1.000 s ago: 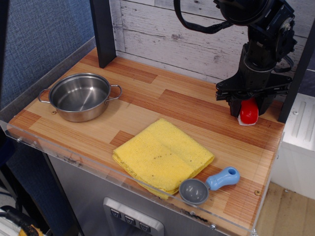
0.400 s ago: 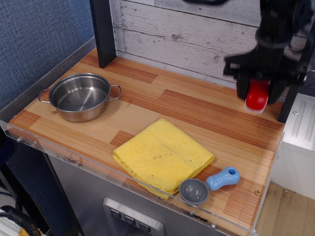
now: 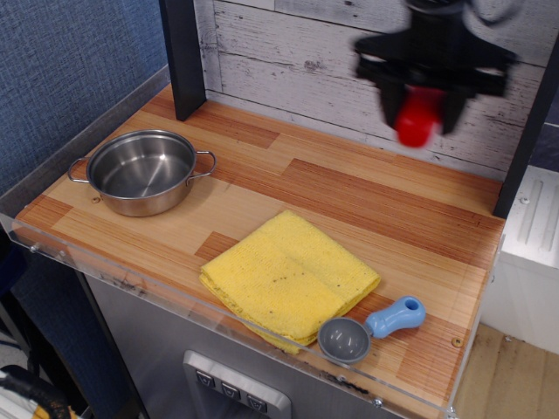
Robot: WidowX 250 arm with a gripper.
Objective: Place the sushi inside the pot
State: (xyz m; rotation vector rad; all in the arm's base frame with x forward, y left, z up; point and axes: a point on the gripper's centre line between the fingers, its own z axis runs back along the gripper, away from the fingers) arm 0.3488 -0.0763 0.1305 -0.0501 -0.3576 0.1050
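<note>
Fingers [image 3: 389, 94] closed on the sushi [image 3: 417, 118]; dark prongs flank the red piece left and right, red top showing between and below them. Gripper [image 3: 419, 109] blurred, high in frame, in front of the whitewashed plank wall [image 3: 288, 61]. Sushi clear of the wooden table [image 3: 349, 192], well above the boards. White base of the sushi not made out through the blur.

Pot [image 3: 142, 172] far to the left of and well below the fingers, upright near the left end of the table, bowl showing bare steel, two loop handles visible. Well apart from the sushi.

Yellow cloth [image 3: 288, 275] folded, below and to the left of the fingers, lying flat near the front edge, between pot and scoop. Grey scoop with blue handle [image 3: 371, 329] almost straight below the fingers at the front edge, bowl just beside the cloth's right corner; touching or not, cannot tell. Black post [image 3: 182, 54] left of the fingers, standing at the back of the table behind the pot. Clear plastic lip [image 3: 131, 281] along the front edge.
</note>
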